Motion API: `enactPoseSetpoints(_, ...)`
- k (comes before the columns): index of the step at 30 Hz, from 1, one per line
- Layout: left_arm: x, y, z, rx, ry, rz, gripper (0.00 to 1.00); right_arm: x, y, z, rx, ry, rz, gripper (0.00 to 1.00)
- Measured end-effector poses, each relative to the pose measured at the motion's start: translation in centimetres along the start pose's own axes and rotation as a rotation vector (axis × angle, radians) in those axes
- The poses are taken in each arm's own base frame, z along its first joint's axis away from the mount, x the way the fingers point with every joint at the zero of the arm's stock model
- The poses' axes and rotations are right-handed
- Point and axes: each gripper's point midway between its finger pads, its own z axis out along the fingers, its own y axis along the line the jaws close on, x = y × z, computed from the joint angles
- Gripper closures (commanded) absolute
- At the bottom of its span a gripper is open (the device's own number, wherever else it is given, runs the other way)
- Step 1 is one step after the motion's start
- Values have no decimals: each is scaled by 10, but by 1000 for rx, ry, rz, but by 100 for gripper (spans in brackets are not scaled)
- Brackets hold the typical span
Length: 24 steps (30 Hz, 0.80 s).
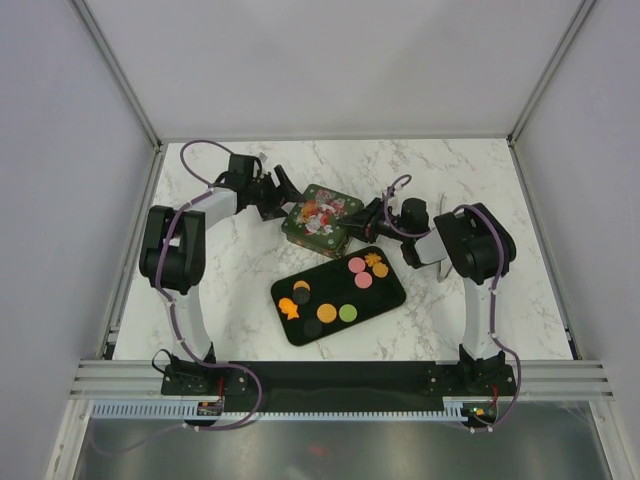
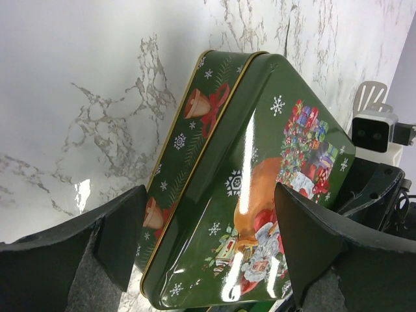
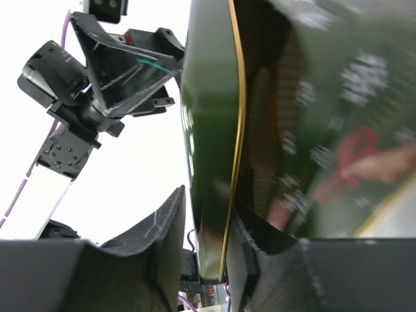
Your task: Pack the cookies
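Top view alone: cookies [image 1: 347, 313] on black tray [image 1: 330, 286], lower centre | left gripper [image 2: 208, 195] wide apart, framing green tin [image 2: 273, 149] | right gripper [image 3: 211, 224] straddles blurred tin edge, cropped at right; clamped or not, cannot tell

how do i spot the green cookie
On the table, a black tray lies just nearer than the green tin. The green cookie sits by the tray's near edge, right of an orange one. It is the only green piece on it.
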Motion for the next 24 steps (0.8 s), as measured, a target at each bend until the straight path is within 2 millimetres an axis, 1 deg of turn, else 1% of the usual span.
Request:
enactPoseSetpoints(5, 2, -3, 1, -2, 9, 15, 14, -2, -3, -16, 14, -15, 19, 59)
enactPoseSetpoints(11, 5, -4, 4, -18, 20, 33, 14, -13, 0, -35, 26, -49, 13, 57)
enactPoseSetpoints(17, 2, -12, 10, -24, 22, 68, 14, -20, -6, -49, 116, -65, -34, 54)
enactPoseSetpoints(20, 1, -15, 13, -34, 23, 91, 14, -20, -8, -53, 157, -61, -61, 52)
enactPoseSetpoints(22, 1, -16, 16, -40, 29, 102, 14, -22, -13, -53, 189, -60, -72, 52)
enactPoseSetpoints(24, 3, -16, 18, -48, 35, 117, 14, -23, -18, -53, 217, -59, -74, 49)
